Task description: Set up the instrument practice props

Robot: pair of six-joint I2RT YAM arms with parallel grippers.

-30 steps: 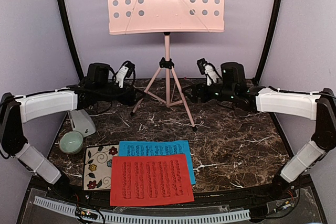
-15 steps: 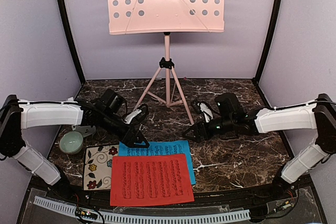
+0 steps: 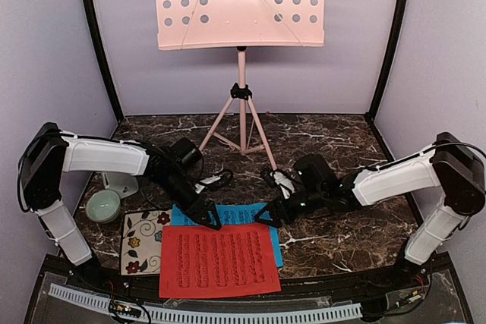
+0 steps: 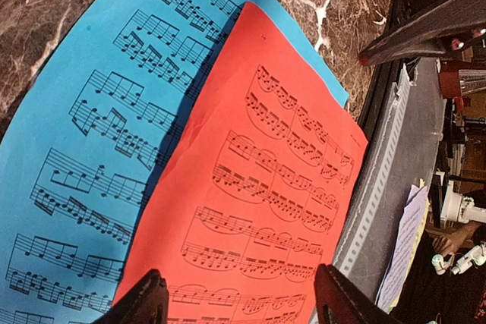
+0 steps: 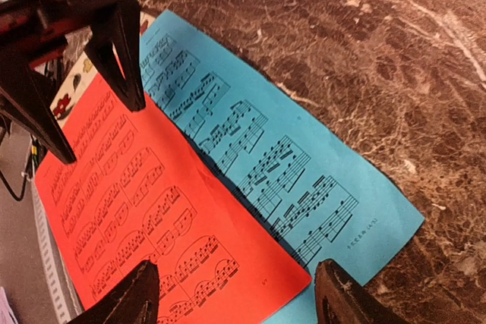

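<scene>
The pale pink music stand (image 3: pixel 241 5) stands at the back on its tripod, its perforated desk bare. The red sheet (image 3: pixel 219 259) lies near the front edge, overlapping the blue sheet (image 3: pixel 244 214) behind it. My left gripper (image 3: pixel 206 218) is open, low over the middle of the red sheet's far edge. My right gripper (image 3: pixel 272 215) is open over the red sheet's far right corner. The left wrist view shows the red sheet (image 4: pixel 258 202) between the open fingers and the blue sheet (image 4: pixel 99 134). The right wrist view shows the red sheet (image 5: pixel 152 210), the blue sheet (image 5: pixel 266 149) and the left gripper (image 5: pixel 102 131). The white metronome (image 3: pixel 121 184) stands at the left, partly hidden by my left arm.
A pale green bowl (image 3: pixel 102 205) sits at the left beside the metronome. A floral tile (image 3: pixel 140 242) lies left of the sheets, partly under them. The tripod legs (image 3: pixel 262 149) spread behind the grippers. A perforated rail (image 3: pixel 228 315) runs along the front edge.
Both arms have swung from the back beside the tripod forward and down to the far edge of the red sheet. The sheets have not moved.
</scene>
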